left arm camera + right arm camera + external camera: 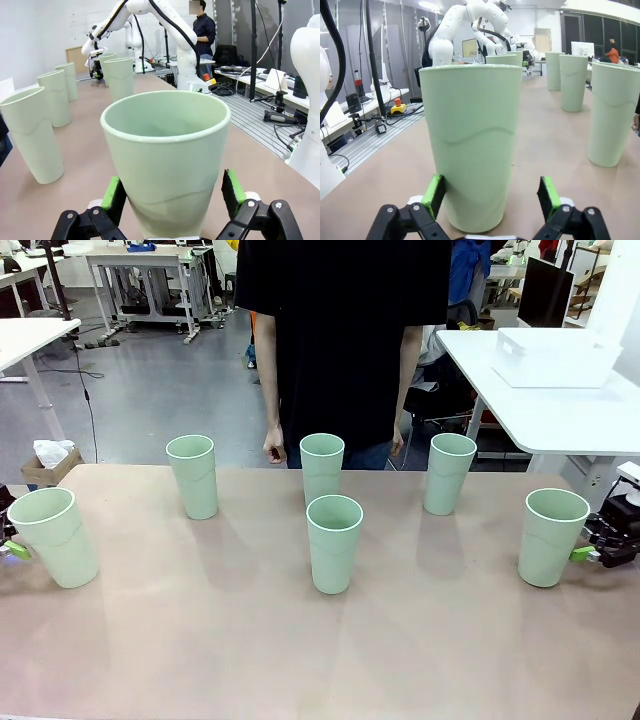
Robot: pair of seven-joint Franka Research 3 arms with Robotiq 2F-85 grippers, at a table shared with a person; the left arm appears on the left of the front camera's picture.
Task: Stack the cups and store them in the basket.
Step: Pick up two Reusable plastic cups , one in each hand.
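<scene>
Left gripper, right gripper straddle end cups (jaws apart); four cups between.

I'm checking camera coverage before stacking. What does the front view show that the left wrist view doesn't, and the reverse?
Front view: the white basket on the side table. Left wrist view: the left pincer open, one green pad clear of its cup. Both: all six cups, and the right pincer at the end one.
</scene>
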